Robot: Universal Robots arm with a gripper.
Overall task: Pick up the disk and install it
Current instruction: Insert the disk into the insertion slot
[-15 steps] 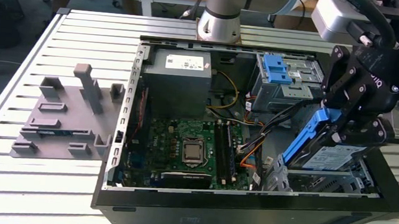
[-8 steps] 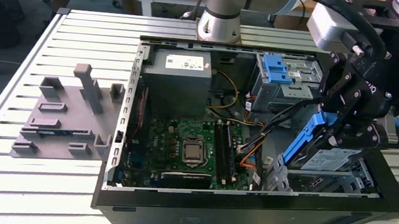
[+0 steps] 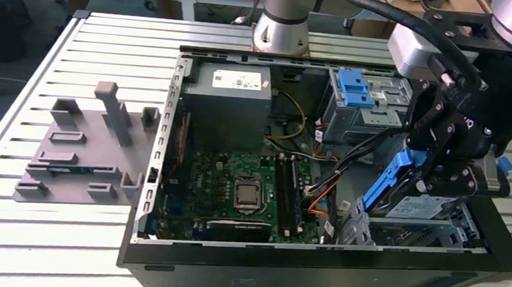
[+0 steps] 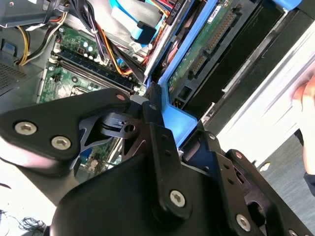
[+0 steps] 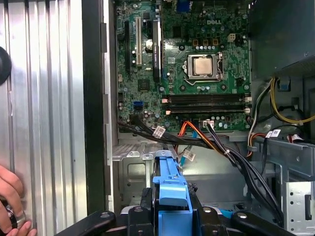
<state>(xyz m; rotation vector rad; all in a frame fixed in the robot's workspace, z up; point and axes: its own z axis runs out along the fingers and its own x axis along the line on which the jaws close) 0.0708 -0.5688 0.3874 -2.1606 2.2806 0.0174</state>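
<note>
Exterior view: the arm reaches down at the exterior view's right. The end effector (image 3: pixel 441 175) clamps the disk (image 3: pixel 390 185), tilted over the open computer case (image 3: pixel 320 258) on the slatted desk (image 3: pixel 48 237).
Second wrist view: fingers (image 4: pixel 157 128) closed on the disk's blue bracket.
First wrist view: motherboard (image 5: pixel 187 59) beyond the bracket; a person's hand (image 5: pixel 12 209) on the desk.

Silver-grey arm (image 3: pixel 284 15), blk gripper (image 3: pixel 439 173), silver screws (image 4: pixel 177 198), blk cable (image 3: pixel 376 9)

Glossy blue plastic around metal disk (image 3: pixel 388 183)
</note>
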